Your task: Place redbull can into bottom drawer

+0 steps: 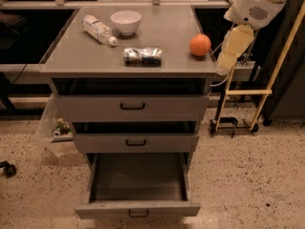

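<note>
Shiny silver-blue redbull can (142, 56) lies flat on counter (167, 27), long axis 9-to-3 o'clock. Claw (226, 63) at orange ball's (200, 45) 3 o'clock, grip can't tell.

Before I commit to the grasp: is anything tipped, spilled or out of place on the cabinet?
The redbull can and the plastic bottle lie on their sides; nothing looks spilled. The gripper hangs just right of the orange ball.

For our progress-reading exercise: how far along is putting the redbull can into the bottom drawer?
Done: the bottom drawer stands pulled open. In hand: no can yet; the tool hangs off the cabinet's right edge, near the orange ball. Left: the redbull can lies on the cabinet top, yet to be grasped and lowered in.
</note>
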